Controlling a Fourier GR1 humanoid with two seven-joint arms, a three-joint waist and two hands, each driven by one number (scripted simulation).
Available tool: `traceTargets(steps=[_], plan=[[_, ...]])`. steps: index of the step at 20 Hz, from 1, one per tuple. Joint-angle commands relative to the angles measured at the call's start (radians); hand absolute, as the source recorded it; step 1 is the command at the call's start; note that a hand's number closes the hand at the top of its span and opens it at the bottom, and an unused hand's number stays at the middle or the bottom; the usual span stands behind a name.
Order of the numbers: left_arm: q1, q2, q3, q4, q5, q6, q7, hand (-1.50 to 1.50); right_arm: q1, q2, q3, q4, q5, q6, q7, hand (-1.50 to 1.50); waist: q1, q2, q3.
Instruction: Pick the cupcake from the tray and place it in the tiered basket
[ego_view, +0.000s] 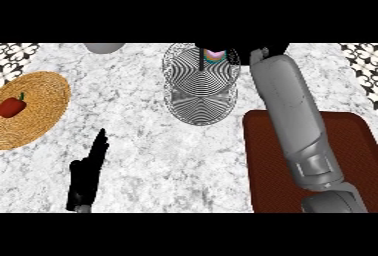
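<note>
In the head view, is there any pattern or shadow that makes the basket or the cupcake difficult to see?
Head view: the tiered basket mesh shows dense rippling black-and-white lines, a moiré-like pattern that hides its tiers; the cupcake shows only partly, at the basket's upper edge; the right hand is dark and cut by the frame's top edge, its shape unclear; lighting is even, with no glare on the counter.

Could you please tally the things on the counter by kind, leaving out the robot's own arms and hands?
Wire tiered basket: 1
Cupcake: 1
Brown tray: 1
Woven mat: 1
Red pepper: 1
Grey object at the far edge: 1
Total: 6
</note>
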Motion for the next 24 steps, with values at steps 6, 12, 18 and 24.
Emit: traceTargets(steps=[6,12,18,24], plan=[[0.061,0.011,0.013,-0.03,0.016,-0.014,-0.009,0.0,0.039,-0.19,-0.122,-0.118,-0.011,-0.128,0.084,-1.5,-0.022,-0.006,-0.001],[0.009,-0.013,0.019,-0.009,0.008,0.014,0.026,0.0,0.242,-0.366,-0.222,-0.343,-0.148,0.066,0.128,-1.5,-0.06,-0.012,0.0],[0.069,-0.017,0.017,-0.041,-0.006,0.036,0.015,0.0,0.498,-0.523,-0.369,-0.487,-0.347,0.325,0.111,-1.5,-0.061,-0.012,0.0],[0.052,-0.019,-0.004,-0.041,-0.021,0.019,0.005,0.0,0.637,-0.686,-0.56,-0.351,-0.538,0.558,-0.033,-1.5,-0.028,-0.002,0.0]])
